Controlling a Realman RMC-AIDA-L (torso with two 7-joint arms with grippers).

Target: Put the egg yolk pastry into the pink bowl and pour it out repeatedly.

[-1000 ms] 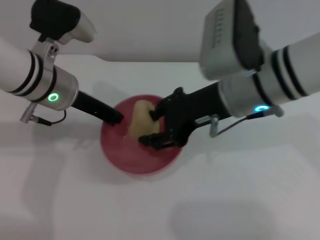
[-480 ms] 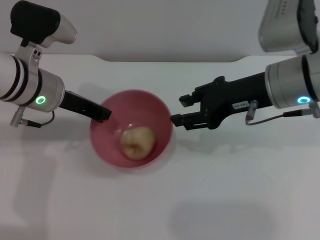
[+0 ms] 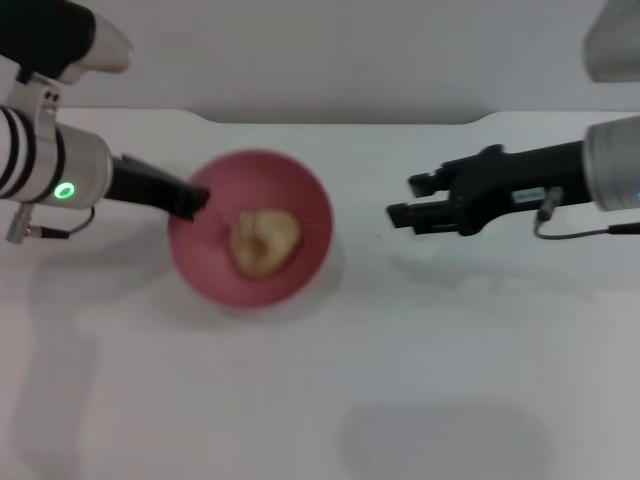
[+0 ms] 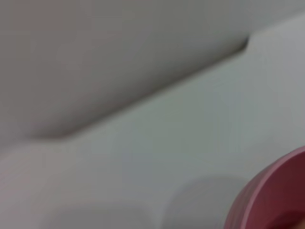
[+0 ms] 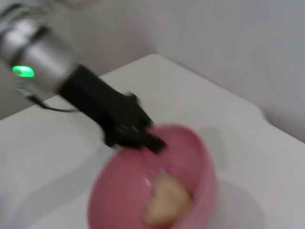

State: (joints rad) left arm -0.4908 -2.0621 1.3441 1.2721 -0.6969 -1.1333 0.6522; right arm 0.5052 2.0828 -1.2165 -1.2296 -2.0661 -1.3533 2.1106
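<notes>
The pink bowl (image 3: 305, 195) is left of the table's middle, with the pale tan egg yolk pastry (image 3: 265, 241) lying inside it. My left gripper (image 3: 190, 200) is shut on the bowl's left rim and holds it. My right gripper (image 3: 402, 199) is open and empty, well to the right of the bowl and apart from it. The right wrist view shows the bowl (image 5: 112, 191), the pastry (image 5: 167, 201) in it, and the left gripper (image 5: 143, 137) clamped on the rim. The left wrist view shows only an edge of the bowl (image 4: 274, 200).
The white table (image 3: 320, 390) stretches in front of the bowl and between the two grippers. Its far edge meets a grey wall (image 3: 330, 60) behind the bowl.
My right gripper has let go of the pastry into the bowl and drawn back to the right. My left gripper has shifted the bowl a little left and away.
</notes>
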